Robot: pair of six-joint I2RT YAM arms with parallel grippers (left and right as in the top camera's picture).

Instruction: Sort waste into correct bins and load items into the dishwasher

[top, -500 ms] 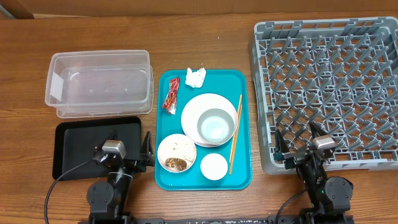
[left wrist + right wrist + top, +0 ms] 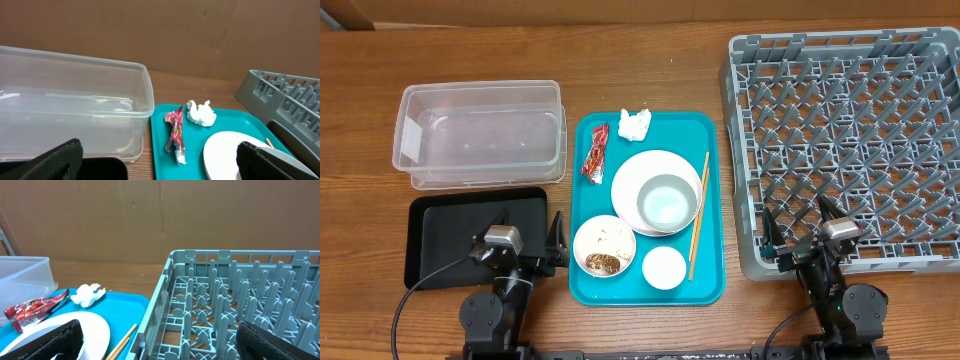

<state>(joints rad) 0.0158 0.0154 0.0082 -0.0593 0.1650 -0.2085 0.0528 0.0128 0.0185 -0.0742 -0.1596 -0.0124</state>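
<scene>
wooden table (image 2: 640, 60) is carrying a teal tray (image 2: 675, 130) at its middle; left gripper (image 2: 530, 228) and right gripper (image 2: 800, 225) are standing wide open, holding nothing.

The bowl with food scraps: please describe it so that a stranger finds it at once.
Find the teal tray in the middle of the table. The bowl sits at its near left corner. Unlike the clean white cup beside it, it holds brown scraps.

The wooden table (image 2: 640, 60) carries a clear tub (image 2: 480, 135), black tray (image 2: 450, 225), teal tray (image 2: 712, 275) and grey dish rack (image 2: 850, 130).
</scene>
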